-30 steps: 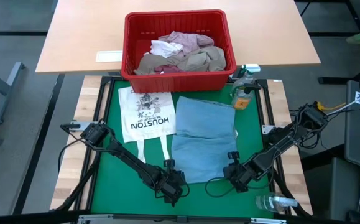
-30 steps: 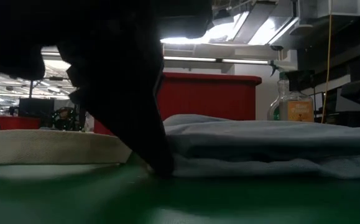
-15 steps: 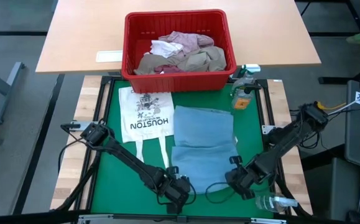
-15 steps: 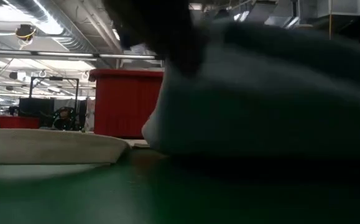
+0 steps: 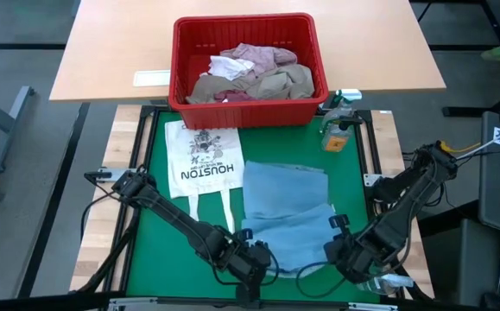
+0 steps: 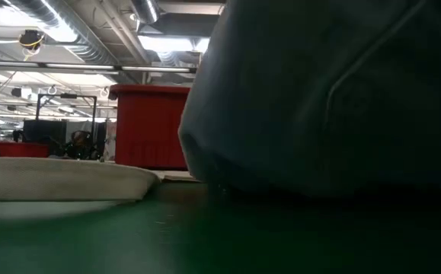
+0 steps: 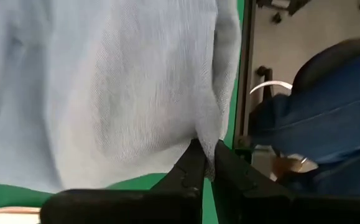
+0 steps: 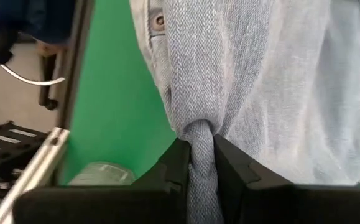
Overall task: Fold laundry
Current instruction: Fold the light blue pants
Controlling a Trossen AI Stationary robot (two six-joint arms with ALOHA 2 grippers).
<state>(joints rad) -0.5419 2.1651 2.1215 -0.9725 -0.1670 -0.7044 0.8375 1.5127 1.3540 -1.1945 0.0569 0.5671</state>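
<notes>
— Where are the jeans (image 5: pixel 286 212)?
— On the green tabletop (image 5: pixel 159 233), by the white bag (image 5: pixel 201 158).
— Who holds them?
— The left gripper (image 5: pixel 258 262) and right gripper (image 5: pixel 344 252), jaws pinched tight on the near edge.

In the low view, the light blue denim jeans (image 6: pixel 327 91) loom close to the camera, hiding most of the red plastic basket (image 6: pixel 148 125). In the high view, a clear bottle (image 5: pixel 386 282) is partly covered by the right arm.
</notes>
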